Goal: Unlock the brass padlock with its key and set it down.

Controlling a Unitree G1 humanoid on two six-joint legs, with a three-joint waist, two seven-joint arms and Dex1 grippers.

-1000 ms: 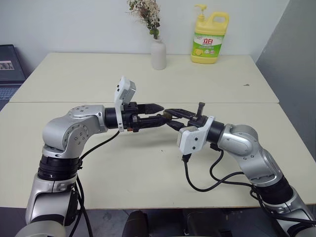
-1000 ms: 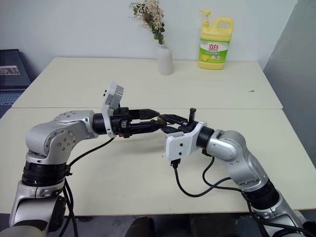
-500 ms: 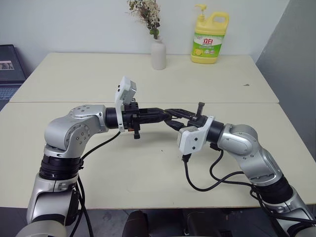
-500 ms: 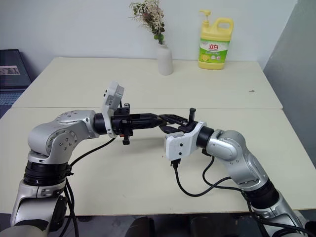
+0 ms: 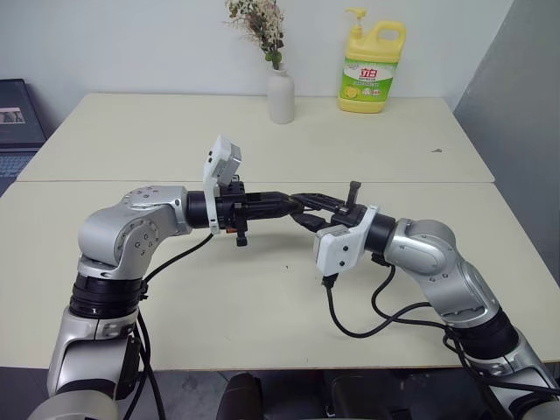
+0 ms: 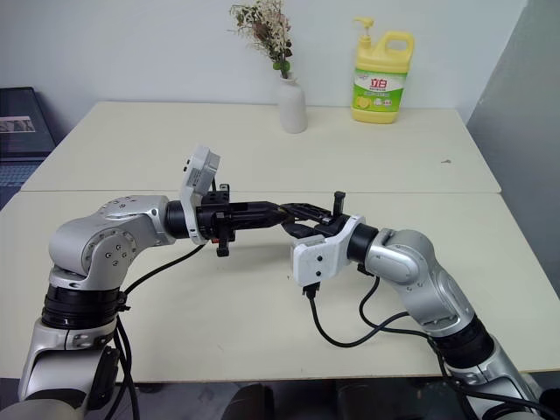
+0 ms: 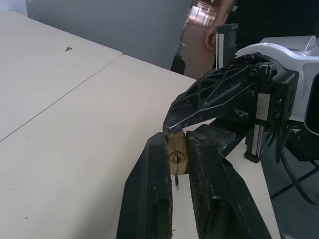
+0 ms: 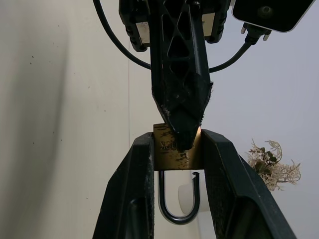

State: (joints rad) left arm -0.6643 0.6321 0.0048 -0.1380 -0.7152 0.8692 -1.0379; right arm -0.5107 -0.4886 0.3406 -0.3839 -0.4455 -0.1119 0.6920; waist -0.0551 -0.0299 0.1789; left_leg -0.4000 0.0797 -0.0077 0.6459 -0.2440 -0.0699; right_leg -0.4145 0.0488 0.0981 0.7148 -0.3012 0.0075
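The brass padlock [image 8: 172, 152] hangs in the air over the near table, between both grippers. My right gripper [image 8: 177, 137] is shut on the sides of its squarish body. The dark shackle [image 8: 178, 206] points back toward that gripper's palm, and one leg ends short of the body. My left gripper [image 7: 177, 140] meets it head-on from the left and is shut on the padlock's [image 7: 176, 153] keyhole end. A thin dark sliver hangs at the keyhole [image 7: 175, 158]; I cannot make out the key itself. In the head view the two grippers' tips meet [image 5: 297, 207].
A white vase with dried flowers [image 5: 281, 92] and a yellow soap bottle [image 5: 372, 74] stand on the far table. A seam [image 5: 131, 181] splits the two tables. A black cable [image 5: 350, 319] loops under my right arm. A person [image 7: 215, 22] stands off to the right of the table.
A second ago my left gripper's fingers stood open around the padlock's end. They shut on it by half a second ago. Nothing has moved since.
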